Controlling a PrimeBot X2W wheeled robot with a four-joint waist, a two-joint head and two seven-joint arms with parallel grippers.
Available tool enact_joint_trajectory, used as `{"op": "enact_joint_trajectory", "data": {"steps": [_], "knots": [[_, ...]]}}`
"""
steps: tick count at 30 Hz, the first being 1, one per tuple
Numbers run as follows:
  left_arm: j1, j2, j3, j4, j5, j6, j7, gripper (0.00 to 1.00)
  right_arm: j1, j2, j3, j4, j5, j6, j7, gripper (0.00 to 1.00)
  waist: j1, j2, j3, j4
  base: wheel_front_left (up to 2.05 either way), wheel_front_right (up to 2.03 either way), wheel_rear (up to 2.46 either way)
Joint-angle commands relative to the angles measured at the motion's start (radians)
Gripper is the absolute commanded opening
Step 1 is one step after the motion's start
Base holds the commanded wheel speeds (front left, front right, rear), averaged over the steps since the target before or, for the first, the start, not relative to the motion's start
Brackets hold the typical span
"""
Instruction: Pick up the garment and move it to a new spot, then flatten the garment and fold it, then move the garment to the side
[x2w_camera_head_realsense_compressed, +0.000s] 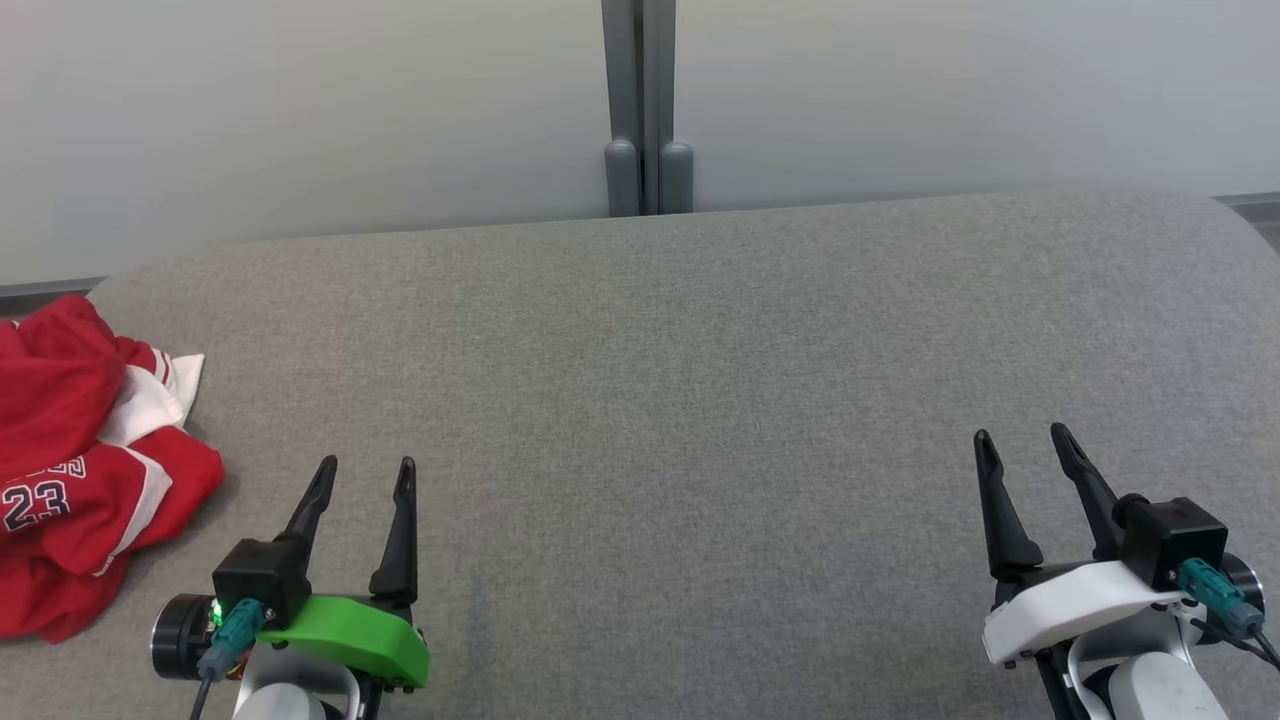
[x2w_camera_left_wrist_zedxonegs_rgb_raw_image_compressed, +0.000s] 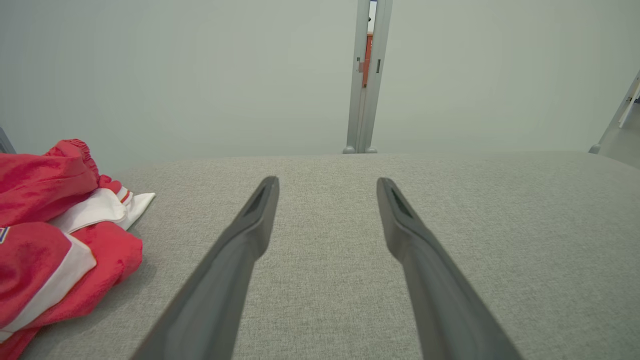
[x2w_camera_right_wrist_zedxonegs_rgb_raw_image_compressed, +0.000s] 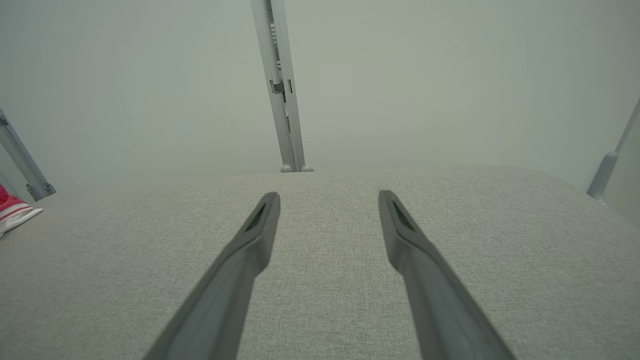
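Lowest in the frame, the left gripper (x2w_camera_head_realsense_compressed: 366, 464) at lower left and the right gripper (x2w_camera_head_realsense_compressed: 1021, 434) at lower right each hold their fingers spread wide and empty above the grey cloth surface (x2w_camera_head_realsense_compressed: 650, 400). The crumpled red and white garment (x2w_camera_head_realsense_compressed: 70, 450) lies at the left edge, near the left gripper. Picking it up well likely means swinging the left gripper over a raised fold and pinching deep, so the heap lifts clear.

Left gripper (x2w_camera_head_realsense_compressed: 367, 464) low at the left, above a green wrist cover (x2w_camera_head_realsense_compressed: 350, 635), jaws spread wide, empty — right gripper (x2w_camera_head_realsense_compressed: 1021, 434) low at the right, above a white wrist cover (x2w_camera_head_realsense_compressed: 1070, 600), jaws equally wide, empty.
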Motion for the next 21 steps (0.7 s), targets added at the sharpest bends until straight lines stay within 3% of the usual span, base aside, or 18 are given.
{"op": "enact_joint_trajectory", "data": {"steps": [1, 9, 21], "knots": [[-0.007, 0.001, 0.008, 0.003, 0.002, -0.003, -0.001, 1.00, -0.007, 0.000, -0.002, -0.001, 0.000, 0.000, -0.006, 1.00, -0.0001, 0.0000, 0.001, 0.002, 0.00, 0.00, 0.00], [-0.022, -0.007, 0.026, 0.002, 0.002, 0.003, -0.001, 1.00, -0.003, -0.002, 0.003, -0.025, 0.011, 0.000, -0.002, 1.00, -0.0001, 0.0000, 0.009, 0.051, 0.00, 0.00, 0.00], [-0.042, -0.016, 0.059, -0.020, 0.008, 0.013, 0.000, 1.00, -0.019, -0.003, 0.050, -0.122, 0.019, 0.000, 0.025, 1.00, -0.0001, 0.0000, 0.041, 0.279, 0.00, 0.00, 0.00]]}}
